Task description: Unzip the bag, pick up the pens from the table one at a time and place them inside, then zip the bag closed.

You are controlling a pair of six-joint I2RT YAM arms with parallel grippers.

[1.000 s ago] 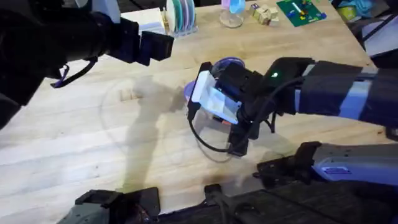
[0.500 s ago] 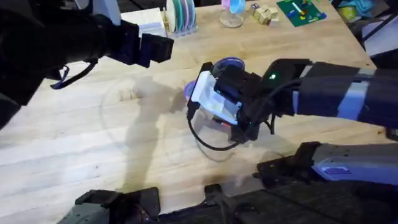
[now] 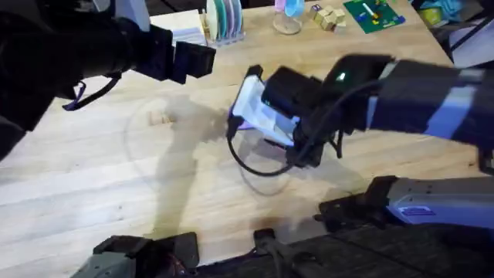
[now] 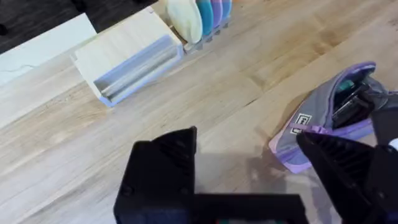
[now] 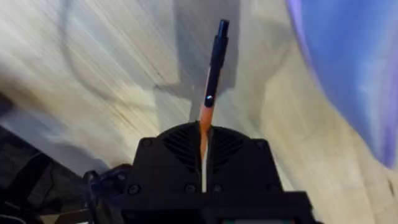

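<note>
Holding the orange pen (image 5: 209,93) tight, the right gripper (image 5: 204,140) must next tip it into the open bag (image 4: 323,127). The left gripper (image 4: 249,165) waits wide open.

1. The right arm (image 3: 401,96) reaches across the middle of the tabletop (image 3: 93,185), covering most of the bag (image 4: 323,121).
2. Left of it lies bare wood (shadowed, nothing standing on it).
3. The far edge is crowded: a disc rack (image 3: 222,19), wooden blocks (image 3: 328,17), a green board (image 3: 373,13).
</note>
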